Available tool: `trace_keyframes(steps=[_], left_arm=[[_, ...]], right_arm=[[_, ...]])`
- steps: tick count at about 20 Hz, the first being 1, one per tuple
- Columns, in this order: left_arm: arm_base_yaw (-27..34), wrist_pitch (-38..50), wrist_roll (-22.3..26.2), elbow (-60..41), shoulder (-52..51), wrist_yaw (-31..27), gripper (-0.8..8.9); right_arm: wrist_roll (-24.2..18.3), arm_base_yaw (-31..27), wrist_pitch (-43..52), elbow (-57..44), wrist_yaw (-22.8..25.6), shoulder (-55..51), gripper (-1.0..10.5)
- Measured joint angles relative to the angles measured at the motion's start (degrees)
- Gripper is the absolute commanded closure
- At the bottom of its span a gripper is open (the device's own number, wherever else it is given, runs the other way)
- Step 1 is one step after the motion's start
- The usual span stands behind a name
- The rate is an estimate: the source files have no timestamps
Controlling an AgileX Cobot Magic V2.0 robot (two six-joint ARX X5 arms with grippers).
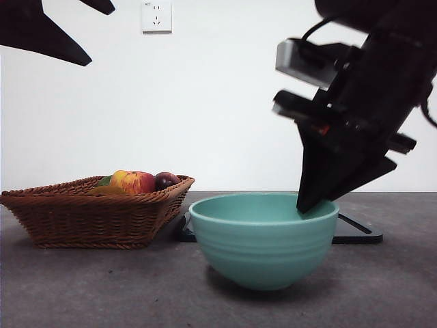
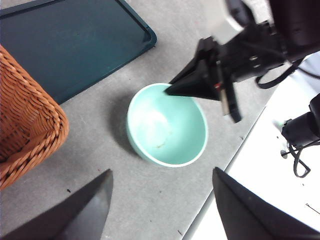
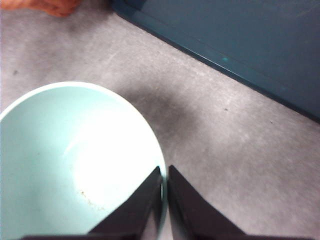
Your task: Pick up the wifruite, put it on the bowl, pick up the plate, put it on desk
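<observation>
The teal-green bowl (image 1: 263,239) is held just over the grey desk (image 1: 102,287); its inside shows empty in the left wrist view (image 2: 167,125). My right gripper (image 1: 305,205) comes down from the upper right and is shut on the bowl's rim, one jaw inside and one outside (image 3: 164,172). It also shows in the left wrist view (image 2: 170,90). A small dull orange-brown fruit, the wifruite (image 1: 104,191), lies low in the wicker basket (image 1: 89,215), partly hidden by its rim. My left gripper (image 2: 161,172) is open and empty, high above the desk.
The basket also holds a red-yellow apple (image 1: 133,181) and a dark purple-red fruit (image 1: 166,180). A flat dark tray (image 2: 75,40) lies behind the bowl, next to the basket. The desk's edge runs close to the bowl (image 2: 235,160).
</observation>
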Motion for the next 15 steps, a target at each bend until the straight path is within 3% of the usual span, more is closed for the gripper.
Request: trace_keyframes(steps=[8,12,15], left_arm=[[0.0,-0.4,0.0,0.0,0.0,0.0,5.01],[0.0,-0.4,0.0,0.0,0.0,0.0,5.02],[0.0,-0.4,0.0,0.0,0.0,0.0,5.01]], right_arm=[[0.0,0.0,0.5,0.0,0.0,0.9,9.3],[0.0,0.0,-1.6,0.0,-0.1,0.9,7.3],[0.1,0.0,-1.6,0.0,-0.1,0.9,7.0]])
